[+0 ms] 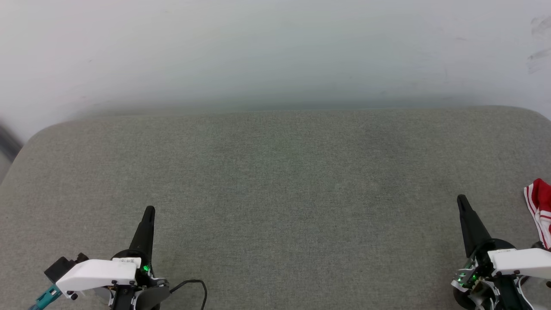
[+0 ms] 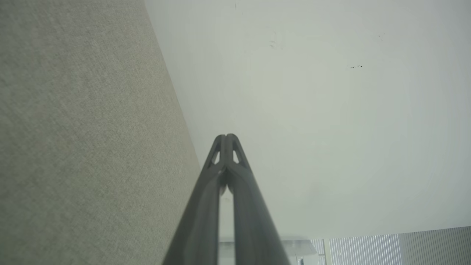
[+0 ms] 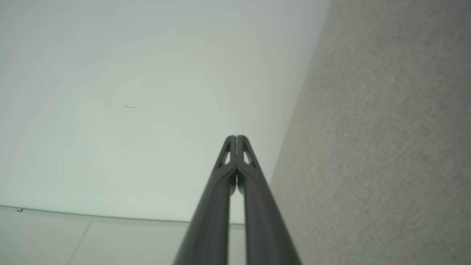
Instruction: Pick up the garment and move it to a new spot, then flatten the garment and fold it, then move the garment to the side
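A small part of the garment (image 1: 540,211), red with white stripes, lies at the right edge of the head view on the grey fabric surface (image 1: 275,193); the bulk of it is cut off by the frame. My right gripper (image 1: 462,199) stands just left of it, apart from it, shut and empty. At the lower left my left gripper (image 1: 149,210) is shut and empty too. In the left wrist view the left gripper (image 2: 226,137) has both tips pressed together. In the right wrist view the right gripper (image 3: 236,137) likewise has its tips meeting.
A pale wall (image 1: 275,51) rises behind the grey surface's far edge. A black cable (image 1: 193,286) loops beside the left wrist. The surface's rounded far corners show at left and right. A ribbed panel (image 2: 386,246) appears low in the left wrist view.
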Available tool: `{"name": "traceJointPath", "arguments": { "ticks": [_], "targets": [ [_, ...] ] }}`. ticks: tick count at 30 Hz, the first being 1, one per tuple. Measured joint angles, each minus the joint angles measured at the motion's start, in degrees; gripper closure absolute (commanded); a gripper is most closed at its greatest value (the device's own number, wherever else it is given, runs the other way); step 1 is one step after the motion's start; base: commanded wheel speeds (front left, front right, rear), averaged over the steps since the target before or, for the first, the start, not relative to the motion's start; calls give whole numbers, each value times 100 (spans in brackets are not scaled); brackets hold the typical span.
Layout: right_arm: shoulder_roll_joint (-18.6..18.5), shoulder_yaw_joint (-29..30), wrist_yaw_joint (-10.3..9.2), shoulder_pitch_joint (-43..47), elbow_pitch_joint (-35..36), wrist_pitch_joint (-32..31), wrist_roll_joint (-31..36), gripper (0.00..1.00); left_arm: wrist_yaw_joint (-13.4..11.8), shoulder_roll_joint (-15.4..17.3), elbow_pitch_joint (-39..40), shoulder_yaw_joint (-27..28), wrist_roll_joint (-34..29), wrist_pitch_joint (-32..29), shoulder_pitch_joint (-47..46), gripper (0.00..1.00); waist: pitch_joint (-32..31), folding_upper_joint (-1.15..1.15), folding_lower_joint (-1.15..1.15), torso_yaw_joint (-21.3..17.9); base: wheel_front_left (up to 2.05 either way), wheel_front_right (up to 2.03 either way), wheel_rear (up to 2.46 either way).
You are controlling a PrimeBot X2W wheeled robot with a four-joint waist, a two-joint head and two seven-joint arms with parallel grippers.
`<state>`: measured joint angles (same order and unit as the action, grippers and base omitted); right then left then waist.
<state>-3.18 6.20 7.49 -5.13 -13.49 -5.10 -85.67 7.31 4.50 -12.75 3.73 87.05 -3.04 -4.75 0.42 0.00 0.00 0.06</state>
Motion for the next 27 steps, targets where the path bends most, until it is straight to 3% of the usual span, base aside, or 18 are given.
{"name": "traceJointPath", "arguments": {
  "ticks": [17, 27],
  "targets": [
    [15, 33, 1, -79, -53, -144, -642, 100, 3, -11, -122, 74, 675, -187, -109, 100, -24, 0, 0, -6, 0, 0, 0],
    [18, 34, 0, -81, -55, -148, -662, 100, 8, -27, -126, 98, 689, -210, -113, 100, -25, 0, 0, -6, 0, 0, 0]
  ]
}}
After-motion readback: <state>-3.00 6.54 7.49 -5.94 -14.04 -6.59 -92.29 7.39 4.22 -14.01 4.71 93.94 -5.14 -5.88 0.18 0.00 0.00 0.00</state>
